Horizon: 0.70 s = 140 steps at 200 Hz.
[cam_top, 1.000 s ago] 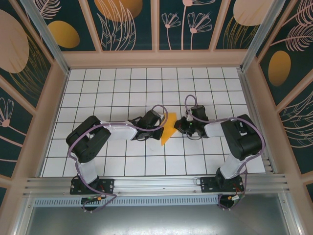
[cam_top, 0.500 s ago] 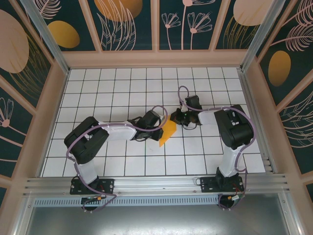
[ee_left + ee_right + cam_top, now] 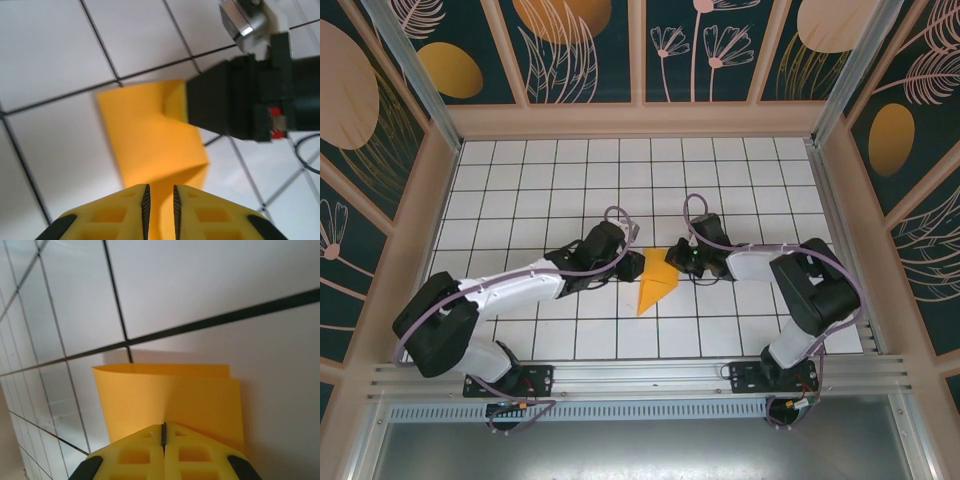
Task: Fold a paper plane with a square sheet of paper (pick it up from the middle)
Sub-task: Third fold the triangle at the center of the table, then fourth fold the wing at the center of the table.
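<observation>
- Left claw (image 3: pixel 160 190), at the bottom edge of the left wrist view: its pads stand a little apart, with orange paper in the narrow gap. It is slightly open, and I cannot tell if it pinches.
- Paper (image 3: pixel 654 288): it is a folded, pointed shape at the middle of the worktop (image 3: pixel 570 180), between the two claws. Its tip points to the lower left of the top view.
- Right claw (image 3: pixel 163 427): its jaws are pressed together on the upper right edge of the paper, and that edge bends up from the tiles.
- Handling, as I judge it: the paper is very light, thin and limp, and the smooth tiles let it slide. It creases wherever it is squeezed and can tear if the claws pull apart.
- The best hold is probably near the middle of a folded edge, where the layers are stiffer, while the other claw presses it flat.
</observation>
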### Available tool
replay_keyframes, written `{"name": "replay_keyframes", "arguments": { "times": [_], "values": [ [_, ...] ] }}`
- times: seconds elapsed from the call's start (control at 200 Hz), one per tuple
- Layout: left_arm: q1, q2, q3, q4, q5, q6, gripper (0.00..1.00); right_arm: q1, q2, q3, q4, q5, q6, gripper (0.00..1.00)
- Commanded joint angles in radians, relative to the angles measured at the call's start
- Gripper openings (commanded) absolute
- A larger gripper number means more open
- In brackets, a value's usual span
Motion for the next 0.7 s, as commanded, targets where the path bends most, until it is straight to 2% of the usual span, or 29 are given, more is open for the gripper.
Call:
{"name": "replay_keyframes", "arguments": {
  "times": [0.0,0.135,0.35,0.485,0.696],
  "values": [
    [-0.015,0.032,-0.029,0.114,0.204,-0.075,0.17,0.0,-0.095,0.01,-0.06,0.07,0.007,0.1],
    [-0.053,0.11,-0.011,0.14,0.192,-0.093,0.14,-0.003,-0.217,-0.055,-0.091,0.084,-0.003,0.16],
    [-0.055,0.203,0.034,0.063,0.022,-0.098,0.07,0.001,-0.372,-0.232,-0.021,0.014,0.061,0.35],
    [-0.054,0.248,0.036,0.049,0.001,-0.093,0.07,0.009,-0.386,-0.281,0.03,-0.031,0.08,0.41],
    [-0.054,0.319,0.054,0.03,-0.03,-0.082,0.05,0.055,-0.348,-0.289,0.045,-0.056,0.101,0.44]
  ]
}}
